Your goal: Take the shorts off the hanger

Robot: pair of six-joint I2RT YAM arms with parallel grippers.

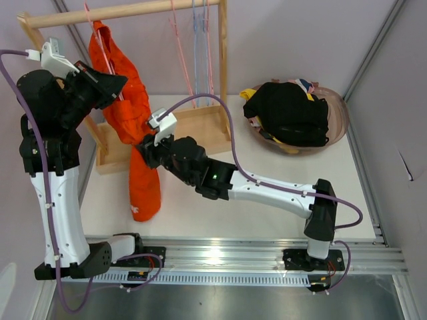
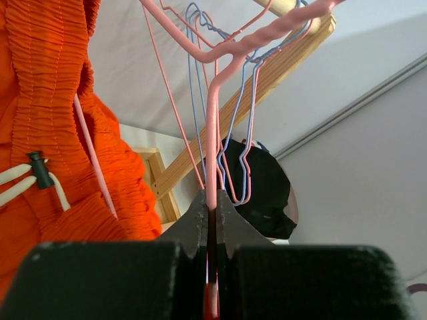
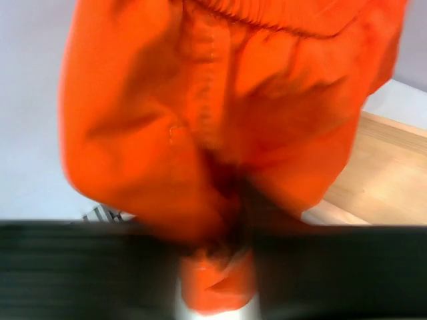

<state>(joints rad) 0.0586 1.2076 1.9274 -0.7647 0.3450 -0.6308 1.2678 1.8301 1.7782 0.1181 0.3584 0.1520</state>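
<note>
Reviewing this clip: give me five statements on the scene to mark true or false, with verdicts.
1. The left tool is clamped on the pink wire hanger. True.
2. The bright orange fabric shorts lie flat on the table. False: they hang from that hanger.
3. Black fabric shorts lie in the round brownish basket. True.
4. The wooden rail carries no other hangers. False: bare pink and blue wire hangers hang on it.
5. The right tool is over the basket. False: it is at the orange shorts.

No text seems legible on anything here.
</note>
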